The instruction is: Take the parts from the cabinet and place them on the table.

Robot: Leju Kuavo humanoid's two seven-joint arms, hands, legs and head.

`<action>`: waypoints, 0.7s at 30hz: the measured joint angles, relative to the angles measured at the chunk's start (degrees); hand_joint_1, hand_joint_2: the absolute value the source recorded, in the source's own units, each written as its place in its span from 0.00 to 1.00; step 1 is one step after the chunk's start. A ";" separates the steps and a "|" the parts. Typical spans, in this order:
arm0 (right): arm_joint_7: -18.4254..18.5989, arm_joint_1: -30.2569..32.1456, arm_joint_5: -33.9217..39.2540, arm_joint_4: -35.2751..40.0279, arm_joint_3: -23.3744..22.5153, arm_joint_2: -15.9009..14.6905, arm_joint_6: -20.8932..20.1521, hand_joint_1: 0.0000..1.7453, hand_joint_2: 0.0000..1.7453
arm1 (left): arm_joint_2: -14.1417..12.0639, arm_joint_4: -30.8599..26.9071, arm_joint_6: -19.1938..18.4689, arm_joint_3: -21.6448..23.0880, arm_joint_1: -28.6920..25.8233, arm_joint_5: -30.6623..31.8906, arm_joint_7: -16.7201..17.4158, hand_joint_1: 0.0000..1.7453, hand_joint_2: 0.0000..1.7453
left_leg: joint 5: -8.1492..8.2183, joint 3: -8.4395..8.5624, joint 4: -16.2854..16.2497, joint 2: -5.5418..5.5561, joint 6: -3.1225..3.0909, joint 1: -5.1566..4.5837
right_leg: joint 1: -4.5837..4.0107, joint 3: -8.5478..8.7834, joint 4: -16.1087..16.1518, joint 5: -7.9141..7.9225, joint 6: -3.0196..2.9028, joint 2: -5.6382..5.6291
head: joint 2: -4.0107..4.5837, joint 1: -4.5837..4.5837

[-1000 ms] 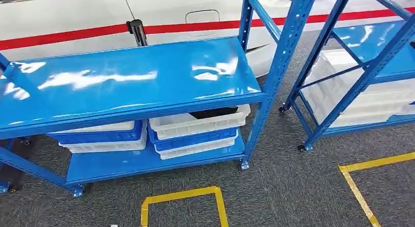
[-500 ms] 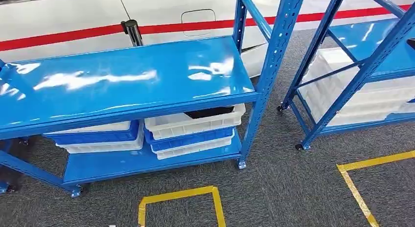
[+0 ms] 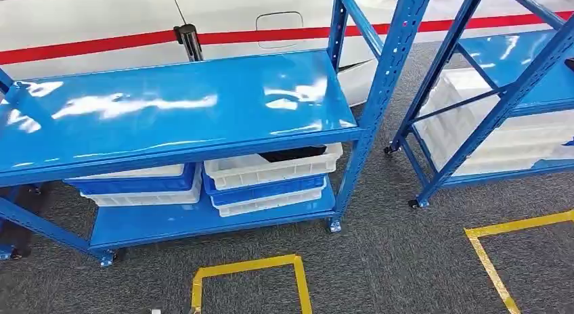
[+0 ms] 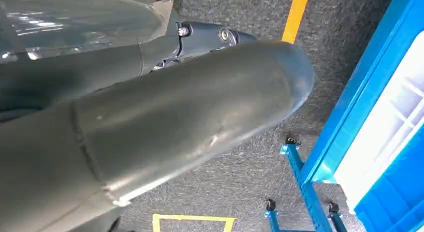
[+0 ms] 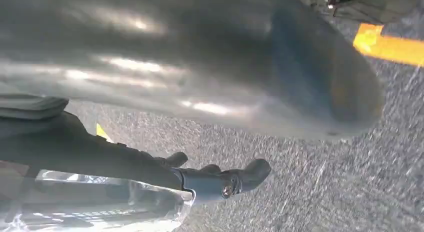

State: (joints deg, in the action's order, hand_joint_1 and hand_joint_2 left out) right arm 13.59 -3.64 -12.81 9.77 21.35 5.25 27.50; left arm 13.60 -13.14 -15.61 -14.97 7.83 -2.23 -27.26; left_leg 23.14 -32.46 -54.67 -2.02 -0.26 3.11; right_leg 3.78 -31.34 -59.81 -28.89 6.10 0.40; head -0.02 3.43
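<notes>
Two stacks of trays on the lower shelf (image 3: 169,222) of the blue cabinet (image 3: 379,91), under a bare glossy top shelf (image 3: 176,104).

- Left stack (image 3: 135,185): white on blue on white, contents hidden by the top shelf.
- Right stack (image 3: 271,182): a white tray (image 3: 271,168) on top, then blue, then white.
- In that top white tray, at its back edge, a dark part (image 3: 292,153) – mostly tucked under the top shelf, shape hard to make out.

To the right, well apart, a second rack (image 3: 501,104) with more white trays (image 3: 474,138) piled on its low shelf, nothing to be seen in them. Behind the cabinet, a white car, a red stripe and a black post (image 3: 188,42). Grey carpet (image 3: 392,260) all round, marked with yellow tape (image 3: 247,268).

Left hand (image 4: 190,92): thick grey thumb across the left wrist view, darker fingers (image 4: 210,36) behind it. Nothing seen in it and nothing touched, but whether spread or curled – cannot tell. Pointed down over the carpet, near a castored foot (image 4: 290,144) of the blue frame and the edge of a white tray.

Right hand (image 5: 210,67): blurred grey thumb close to the lens, dark fingers (image 5: 235,179) beyond, lying together over the carpet and tape. Nothing seen in the grasp; how far open, cannot tell. Also aimed down at the floor, clear of both racks.
</notes>
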 joint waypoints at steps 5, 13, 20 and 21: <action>0.00 -0.06 -0.04 -0.02 0.07 0.50 0.20 0.00 0.00 | -0.22 -0.02 0.02 0.00 0.02 -0.15 -0.02 0.00 0.00 | 1.07 -1.70 -3.21 -0.03 1.99 -0.08 | -0.27 -0.78 -0.52 -0.41 -3.15 -0.51 | 0.00 -0.31; 0.00 -0.04 -0.44 -0.02 0.07 0.55 0.46 0.00 0.00 | -0.31 0.02 -0.07 0.00 -0.11 -0.24 -0.18 0.00 0.00 | 11.92 -7.23 -20.25 1.55 -0.22 -1.17 | -2.57 -3.02 -0.50 1.50 -5.85 -0.60 | 0.00 -0.50; -0.13 -0.25 -0.57 0.00 0.11 1.14 0.85 0.00 0.00 | -0.26 -0.04 -0.35 0.02 -0.05 -0.46 -0.61 0.00 0.00 | 6.81 1.80 -5.10 2.06 -5.44 -4.26 | -2.88 -3.49 0.19 3.32 -4.71 -0.96 | 0.00 -0.39; -0.13 -0.19 -0.59 0.00 0.09 1.14 0.92 0.00 0.00 | -0.31 -0.04 -0.35 0.00 -0.05 -0.63 -0.68 0.00 0.00 | 5.86 2.00 -3.76 2.05 -5.83 -4.35 | -3.31 -3.36 0.97 3.99 -4.20 -0.97 | 0.00 -0.35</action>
State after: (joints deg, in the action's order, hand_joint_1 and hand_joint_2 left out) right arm 13.46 -3.83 -13.40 9.77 21.44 6.38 28.41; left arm 13.29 -13.18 -15.96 -14.97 7.78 -2.86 -27.93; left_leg 29.00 -30.46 -58.43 0.03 -6.09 -1.24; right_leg 0.47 -34.70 -58.84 -24.90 1.89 -0.57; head -0.02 3.08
